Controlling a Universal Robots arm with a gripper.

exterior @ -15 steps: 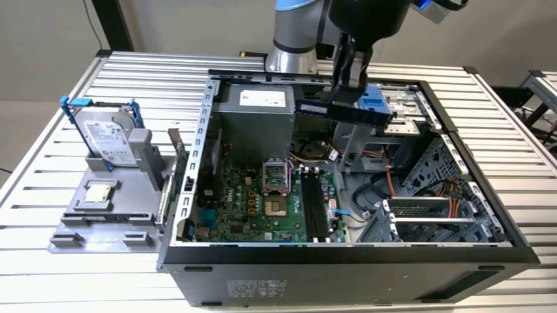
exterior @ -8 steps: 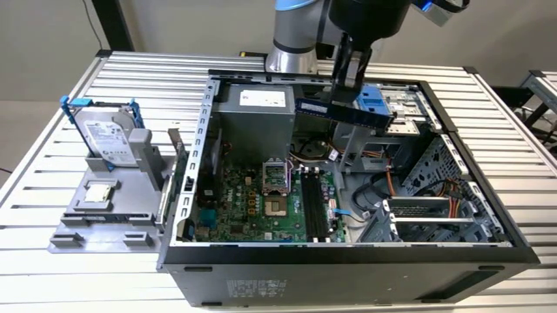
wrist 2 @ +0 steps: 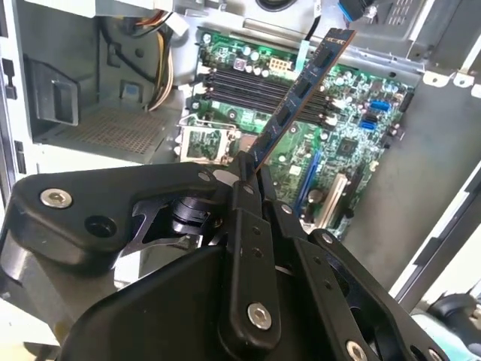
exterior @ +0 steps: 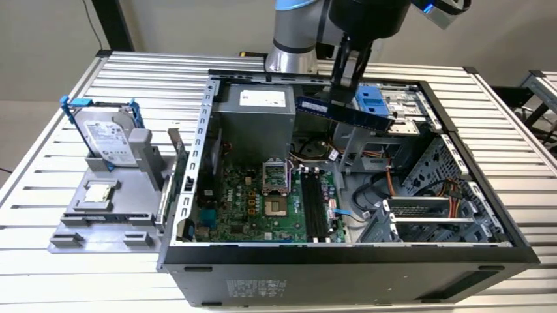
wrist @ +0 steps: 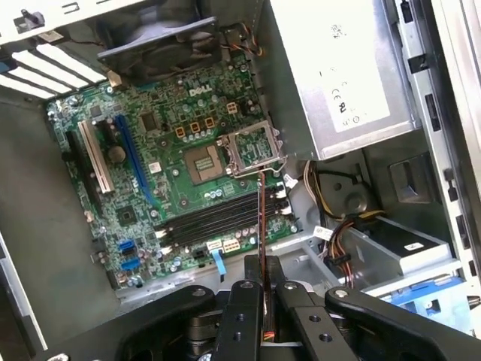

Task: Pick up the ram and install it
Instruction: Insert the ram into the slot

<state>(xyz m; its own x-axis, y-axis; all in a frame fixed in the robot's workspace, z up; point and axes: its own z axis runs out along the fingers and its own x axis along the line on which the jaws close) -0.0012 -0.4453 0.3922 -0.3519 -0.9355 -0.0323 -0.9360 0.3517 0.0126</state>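
Note:
The ram [exterior: 345,111] is a long, thin, dark stick that hangs tilted in the air over the back of the open computer case [exterior: 348,251]. My gripper [exterior: 340,98] is shut on the middle of it. In the second wrist view the ram [wrist 2: 301,90] juts out slantwise from the gripper [wrist 2: 248,169] over the green motherboard. In the first wrist view the ram [wrist: 261,214] shows edge-on above the gripper [wrist: 261,263]. The black memory slots [exterior: 315,205] lie well below it on the motherboard [wrist: 150,158], with nothing in them.
A silver hard drive in a blue frame [exterior: 109,137] and a small square chip [exterior: 98,193] rest on a grey stand at the exterior view's left. Inside the case are the power supply [exterior: 257,107], the processor socket [exterior: 276,179], cables and a drive cage [exterior: 435,208].

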